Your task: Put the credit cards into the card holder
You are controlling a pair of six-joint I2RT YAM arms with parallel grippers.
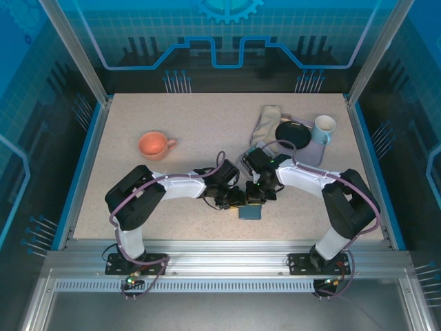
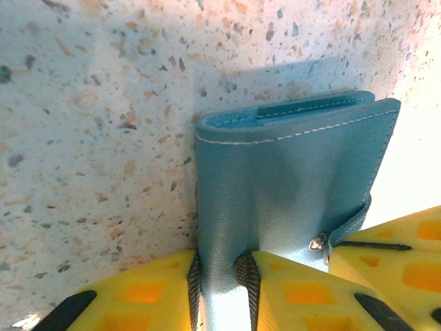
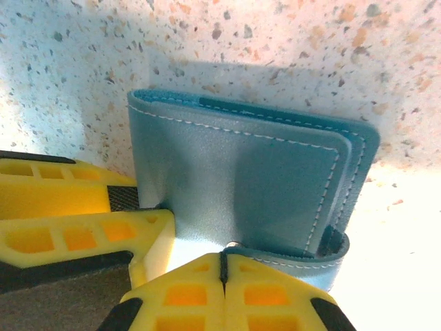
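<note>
the two arms reach in from the near edge of the surface (image 1: 124,117) and meet just back from the middle of that edge. the wallet (image 1: 250,213) lies there on the speckled top, folded, and both sets of fingers have hold of it.

in the left wrist view the left fingers (image 2: 251,272) are clenched on the folded left side of the wallet (image 2: 289,179), with a leather layer pinched between the dark ribbed pads. a small metal snap dot (image 2: 318,241) sits on a flap at the wallet's right corner, touching another yellow finger (image 2: 386,241) that comes in from that side.

in the right wrist view the right fingers (image 3: 207,276) are pressed together on a thin layer at the near edge of the wallet (image 3: 234,179), and the lower flap curls up beside them. from above, the left fingers (image 1: 233,200) and right fingers (image 1: 253,196) sit close together over the wallet's far side.

along the wallet's far edge a darker teal strip (image 3: 275,114) shows between the layers. i cannot tell whether it is a card or lining.

farther back, an orange cup (image 1: 155,145) stands on the left half. towards the far right corner lie a crumpled cloth (image 1: 267,123), a black dish (image 1: 293,133), a white mug (image 1: 324,129) and a grey tray (image 1: 311,153).
</note>
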